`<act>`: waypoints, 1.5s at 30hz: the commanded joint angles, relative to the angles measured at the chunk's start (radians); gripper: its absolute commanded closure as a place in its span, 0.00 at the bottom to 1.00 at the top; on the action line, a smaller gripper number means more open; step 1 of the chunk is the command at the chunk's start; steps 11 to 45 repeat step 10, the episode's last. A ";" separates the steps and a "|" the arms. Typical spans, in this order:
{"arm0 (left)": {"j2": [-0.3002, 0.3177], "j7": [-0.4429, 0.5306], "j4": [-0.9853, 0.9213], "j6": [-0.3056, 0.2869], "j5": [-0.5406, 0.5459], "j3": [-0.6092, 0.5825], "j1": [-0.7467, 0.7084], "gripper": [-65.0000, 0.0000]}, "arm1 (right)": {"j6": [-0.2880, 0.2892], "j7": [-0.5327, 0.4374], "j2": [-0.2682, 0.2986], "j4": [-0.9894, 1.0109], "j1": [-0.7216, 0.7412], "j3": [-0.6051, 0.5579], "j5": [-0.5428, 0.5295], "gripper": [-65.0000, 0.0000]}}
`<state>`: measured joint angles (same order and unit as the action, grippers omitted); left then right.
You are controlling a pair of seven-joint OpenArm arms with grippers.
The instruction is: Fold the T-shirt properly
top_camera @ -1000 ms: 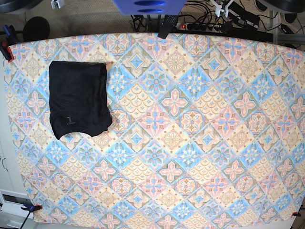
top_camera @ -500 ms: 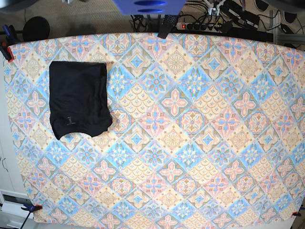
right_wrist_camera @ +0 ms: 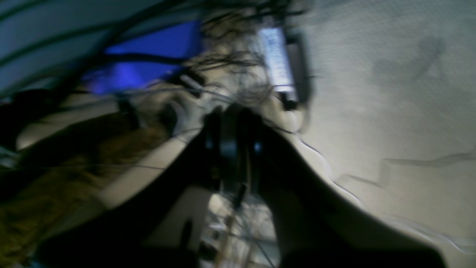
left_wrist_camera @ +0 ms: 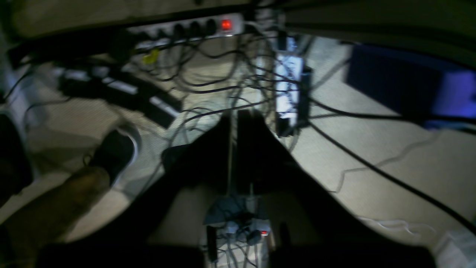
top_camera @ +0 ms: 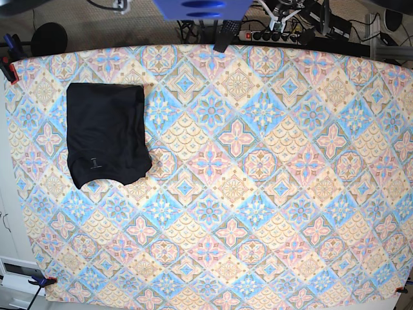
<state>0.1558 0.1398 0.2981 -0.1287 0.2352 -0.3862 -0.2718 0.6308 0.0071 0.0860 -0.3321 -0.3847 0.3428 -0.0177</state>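
Note:
The black T-shirt (top_camera: 106, 134) lies folded into a compact rectangle on the patterned tablecloth (top_camera: 258, 194), at the table's far left, with a small pale mark near its front edge. Neither gripper is near it. In the left wrist view my left gripper (left_wrist_camera: 235, 116) hangs over the floor behind the table, its dark fingers pressed together and holding nothing. My right gripper (right_wrist_camera: 231, 111) is blurred in the right wrist view; its fingers are also shut and bare. In the base view only small pieces of the arms show at the top edge.
Behind the table's far edge lie a power strip (top_camera: 264, 35) and tangled cables (left_wrist_camera: 238, 74) on the carpet. A blue robot base (top_camera: 201, 8) sits at top centre. Clamps (top_camera: 8, 68) hold the cloth at the left edge. A person's shoe (left_wrist_camera: 113, 149) stands on the floor.
The T-shirt has stayed put. The arm pieces at the top edge of the base view have shifted, the one on the left moving rightwards and the other one leftwards.

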 commanded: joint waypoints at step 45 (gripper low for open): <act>-0.023 0.011 0.000 0.002 0.006 0.002 0.006 0.98 | -0.116 -0.005 0.053 -0.003 -0.018 -0.003 -0.006 0.93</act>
